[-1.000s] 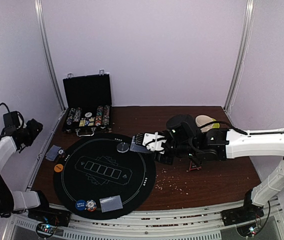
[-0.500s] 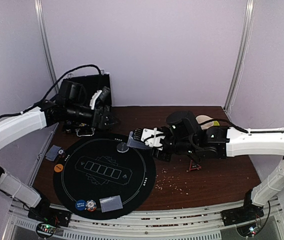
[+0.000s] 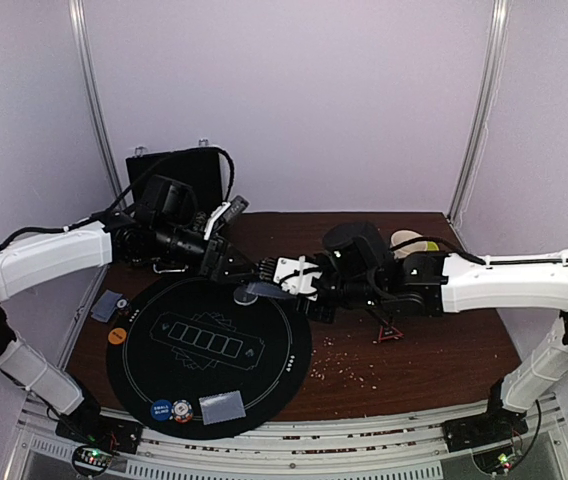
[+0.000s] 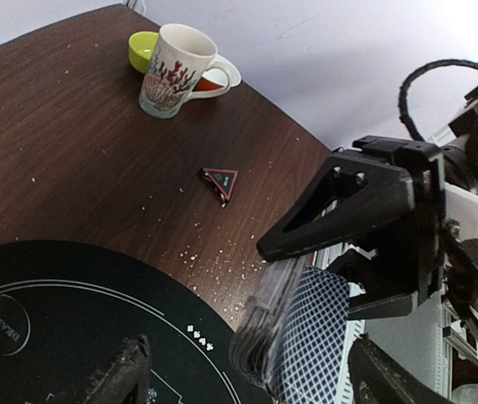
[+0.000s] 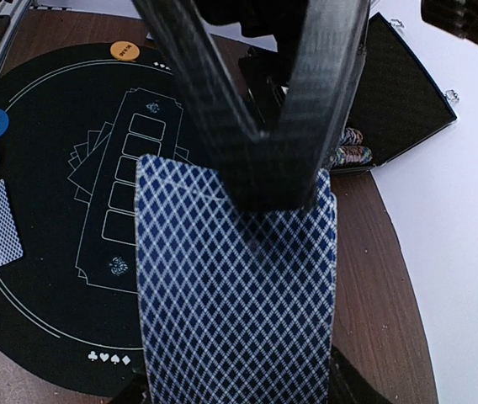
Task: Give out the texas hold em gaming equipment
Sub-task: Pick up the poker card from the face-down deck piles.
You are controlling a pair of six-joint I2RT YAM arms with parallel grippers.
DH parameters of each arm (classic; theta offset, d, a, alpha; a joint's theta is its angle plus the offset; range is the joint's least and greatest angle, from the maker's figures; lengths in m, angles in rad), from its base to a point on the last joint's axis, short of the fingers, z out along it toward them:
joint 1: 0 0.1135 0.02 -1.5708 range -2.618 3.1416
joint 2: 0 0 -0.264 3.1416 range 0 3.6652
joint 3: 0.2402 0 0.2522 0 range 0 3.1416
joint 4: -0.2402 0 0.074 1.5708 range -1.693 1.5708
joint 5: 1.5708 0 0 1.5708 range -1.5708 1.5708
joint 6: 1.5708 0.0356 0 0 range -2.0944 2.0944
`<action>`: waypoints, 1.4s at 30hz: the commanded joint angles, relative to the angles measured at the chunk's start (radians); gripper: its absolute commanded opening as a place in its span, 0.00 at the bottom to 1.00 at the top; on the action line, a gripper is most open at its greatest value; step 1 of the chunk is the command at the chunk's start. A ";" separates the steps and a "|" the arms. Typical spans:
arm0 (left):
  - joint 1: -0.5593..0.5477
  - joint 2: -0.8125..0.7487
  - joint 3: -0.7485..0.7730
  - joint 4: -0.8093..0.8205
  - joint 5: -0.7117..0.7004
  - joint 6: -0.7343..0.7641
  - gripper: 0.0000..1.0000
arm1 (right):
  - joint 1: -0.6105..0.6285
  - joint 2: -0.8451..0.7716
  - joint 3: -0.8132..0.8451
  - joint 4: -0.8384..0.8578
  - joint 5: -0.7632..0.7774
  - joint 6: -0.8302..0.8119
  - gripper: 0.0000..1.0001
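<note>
Right gripper (image 3: 282, 278) clamped on the deck of cards (image 5: 235, 286), patterned backs to its wrist camera, above the far rim of the round black mat (image 3: 164, 372); I read the left gripper (image 3: 226, 240) as wide apart and empty, just beside the deck; loose cards (image 3: 222, 405) lie at the mat's near edge, next to a blue disc (image 3: 161, 409) and a red-white disc (image 3: 182, 410); an orange disc (image 3: 116, 336) sits at its left edge.
</note>
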 commanded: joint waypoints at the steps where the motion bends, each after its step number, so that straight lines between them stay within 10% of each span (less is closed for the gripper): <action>1: -0.014 0.032 0.010 0.019 -0.079 0.017 0.76 | 0.007 0.011 0.040 0.022 -0.005 0.009 0.49; 30: -0.014 0.001 0.049 -0.043 -0.021 0.049 0.20 | 0.007 -0.007 0.018 0.017 0.036 0.001 0.49; 42: -0.014 -0.010 0.089 -0.121 -0.041 0.104 0.34 | 0.007 -0.015 0.014 0.004 0.047 -0.006 0.49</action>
